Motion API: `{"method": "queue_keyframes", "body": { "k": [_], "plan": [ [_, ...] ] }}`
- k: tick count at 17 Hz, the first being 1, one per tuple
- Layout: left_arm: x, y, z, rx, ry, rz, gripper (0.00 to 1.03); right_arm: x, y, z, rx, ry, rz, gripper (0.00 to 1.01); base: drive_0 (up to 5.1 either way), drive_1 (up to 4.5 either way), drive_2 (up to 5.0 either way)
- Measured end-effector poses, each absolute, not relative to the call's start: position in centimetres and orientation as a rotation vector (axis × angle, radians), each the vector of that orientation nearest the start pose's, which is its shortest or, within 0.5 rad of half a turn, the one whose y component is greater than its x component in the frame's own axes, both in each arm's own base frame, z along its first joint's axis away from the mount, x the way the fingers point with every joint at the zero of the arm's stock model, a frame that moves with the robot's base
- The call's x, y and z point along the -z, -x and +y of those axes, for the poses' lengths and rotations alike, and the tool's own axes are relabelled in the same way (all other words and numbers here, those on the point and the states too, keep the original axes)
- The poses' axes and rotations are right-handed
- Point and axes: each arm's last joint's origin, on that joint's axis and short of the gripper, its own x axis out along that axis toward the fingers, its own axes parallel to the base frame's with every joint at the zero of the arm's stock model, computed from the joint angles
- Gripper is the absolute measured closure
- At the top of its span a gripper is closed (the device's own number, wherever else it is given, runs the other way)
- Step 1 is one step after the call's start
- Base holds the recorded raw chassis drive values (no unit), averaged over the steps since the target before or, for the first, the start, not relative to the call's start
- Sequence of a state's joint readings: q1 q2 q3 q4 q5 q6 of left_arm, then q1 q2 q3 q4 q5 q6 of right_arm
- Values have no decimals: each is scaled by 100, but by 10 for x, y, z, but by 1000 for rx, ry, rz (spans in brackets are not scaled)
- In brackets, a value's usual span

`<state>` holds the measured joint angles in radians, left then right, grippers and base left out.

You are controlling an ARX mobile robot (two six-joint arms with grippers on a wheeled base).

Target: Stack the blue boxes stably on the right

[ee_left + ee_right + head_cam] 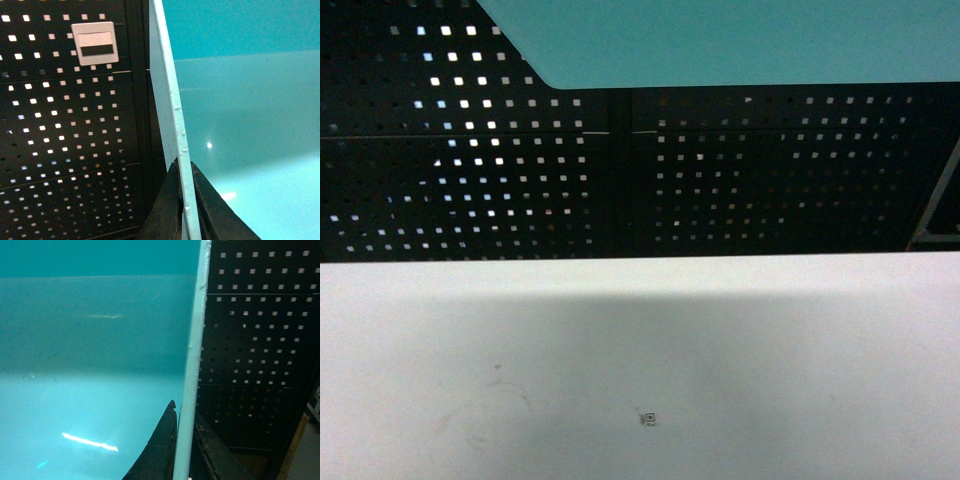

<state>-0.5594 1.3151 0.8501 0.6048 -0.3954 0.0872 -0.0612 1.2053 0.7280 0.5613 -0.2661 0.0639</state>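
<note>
One light turquoise blue box [740, 40] hangs high in the air, filling the top of the head view, well above the white table [640, 370]. My left gripper [186, 200] is shut on the box's left rim [167, 100], one finger inside and one outside. The box's glossy floor [250, 125] fills the right of the left wrist view. My right gripper [182, 450] is shut on the opposite rim [195, 340] in the same way, with the blue box's inside [90, 365] to its left. Neither gripper shows in the head view.
A black perforated panel [640, 180] stands behind the table's far edge, and carries a small white label holder [95, 42]. A tiny dark mark [647, 419] lies on the table near the front. A wooden edge [292, 450] shows at lower right of the right wrist view.
</note>
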Motion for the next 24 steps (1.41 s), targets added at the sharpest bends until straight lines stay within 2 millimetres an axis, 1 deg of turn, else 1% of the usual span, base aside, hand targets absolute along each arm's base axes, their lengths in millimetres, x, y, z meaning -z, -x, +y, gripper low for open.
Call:
{"method": "queue_keyframes", "body": {
  "k": [24],
  "plan": [
    [-316, -254, -146, 161, -22, -132, 101, -299, -266, -10, -203, -56, -75, 94, -164, -164, -164]
  ]
}}
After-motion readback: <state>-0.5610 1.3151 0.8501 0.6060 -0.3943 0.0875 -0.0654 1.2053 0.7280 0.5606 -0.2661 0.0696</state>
